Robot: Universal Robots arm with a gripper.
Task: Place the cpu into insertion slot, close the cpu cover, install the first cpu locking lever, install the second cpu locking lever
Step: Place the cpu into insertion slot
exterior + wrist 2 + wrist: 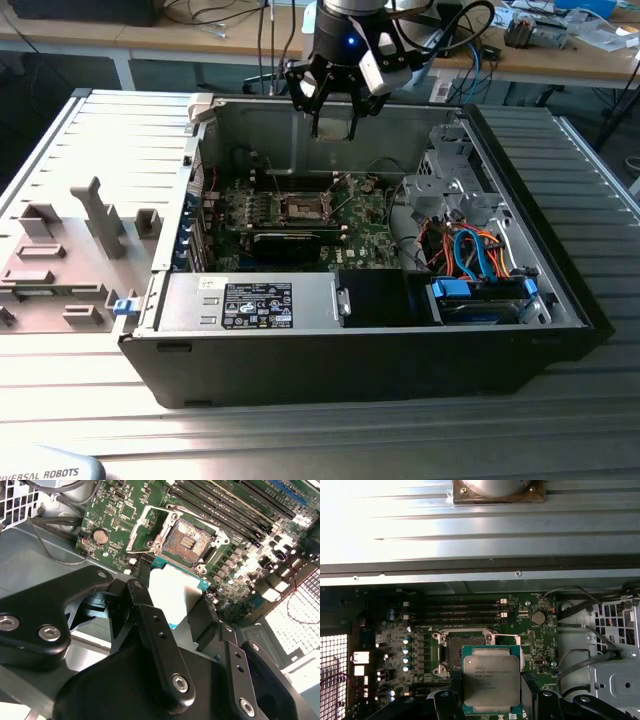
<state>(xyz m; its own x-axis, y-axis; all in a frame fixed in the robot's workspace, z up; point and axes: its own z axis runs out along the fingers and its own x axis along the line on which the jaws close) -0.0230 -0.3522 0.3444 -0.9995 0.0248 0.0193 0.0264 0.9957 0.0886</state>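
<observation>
My gripper hangs over the open computer case, above its motherboard, shut on the cpu. In the first wrist view the cpu is a square chip with a dull silvery top and green edge, clamped between the black fingers; the second wrist view shows the same chip as a bright patch. The bare insertion slot lies below on the green motherboard, partly hidden behind the chip. Around the slot, the silvery cpu cover looks swung open to one side.
A grey labelled power supply box and a black bank of memory slots sit in front of the slot. A metal drive cage with coloured cables fills the exterior view's right. Memory slots run beside the socket. A grey fixture tray lies outside.
</observation>
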